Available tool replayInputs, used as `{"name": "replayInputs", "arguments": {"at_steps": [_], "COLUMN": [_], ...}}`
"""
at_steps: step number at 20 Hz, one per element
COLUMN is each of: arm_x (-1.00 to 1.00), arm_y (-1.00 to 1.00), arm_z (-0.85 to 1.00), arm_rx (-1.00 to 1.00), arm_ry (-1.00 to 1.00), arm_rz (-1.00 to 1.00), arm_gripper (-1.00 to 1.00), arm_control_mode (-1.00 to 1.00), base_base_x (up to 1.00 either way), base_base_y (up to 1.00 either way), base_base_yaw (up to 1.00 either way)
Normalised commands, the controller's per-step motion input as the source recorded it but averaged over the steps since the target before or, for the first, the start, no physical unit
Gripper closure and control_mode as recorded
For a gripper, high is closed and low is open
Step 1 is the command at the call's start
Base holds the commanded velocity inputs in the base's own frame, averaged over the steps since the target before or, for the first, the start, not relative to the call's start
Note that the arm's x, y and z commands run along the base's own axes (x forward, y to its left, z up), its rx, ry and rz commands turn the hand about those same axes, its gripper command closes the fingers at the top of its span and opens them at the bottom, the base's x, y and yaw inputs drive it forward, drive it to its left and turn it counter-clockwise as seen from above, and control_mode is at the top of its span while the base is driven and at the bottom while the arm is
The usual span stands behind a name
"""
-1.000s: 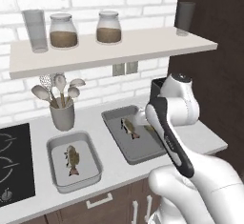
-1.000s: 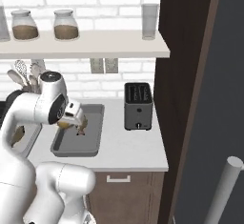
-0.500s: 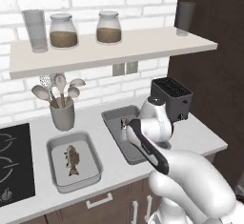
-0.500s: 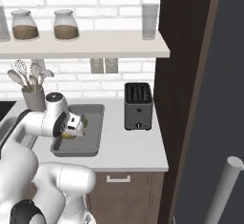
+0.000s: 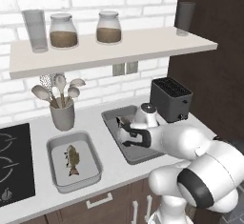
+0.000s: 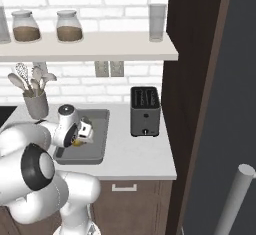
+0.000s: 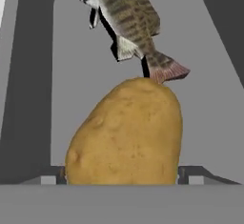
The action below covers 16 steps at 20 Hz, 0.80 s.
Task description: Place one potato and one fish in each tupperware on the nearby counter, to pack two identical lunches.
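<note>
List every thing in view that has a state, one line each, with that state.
gripper: jaws open, a fingertip on each side of the potato.
potato: in the right tupperware, by the fish's tail.
fish: lying in the right tupperware.
right tupperware: holds a fish and a potato.
left tupperware: holds one fish, no potato.
second fish: lying flat in the left tupperware.
toaster: slots empty.

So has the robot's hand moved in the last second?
Yes. The gripper has dropped down into the right tupperware.
</note>
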Motion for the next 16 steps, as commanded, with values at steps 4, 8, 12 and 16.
{"name": "replayInputs", "arguments": {"at_steps": [4,8,12,16], "arm_x": [0.00,-0.53,-1.00,-1.00], "arm_y": [0.00,-0.06,-0.37,-0.27], "arm_z": [0.60,1.00,1.00,0.92], "arm_rx": [0.00,0.00,0.02,0.01], "arm_ry": [0.22,0.17,0.02,-0.05], "arm_rz": [-0.09,-0.10,-0.09,-0.02], "arm_gripper": [-1.00,-1.00,-1.00,-1.00], "arm_control_mode": [-1.00,-1.00,-1.00,-1.00], "base_base_x": [0.00,0.00,0.00,0.00], "base_base_y": [0.00,0.00,0.00,0.00], "base_base_yaw": [0.00,0.00,0.00,0.00]}}
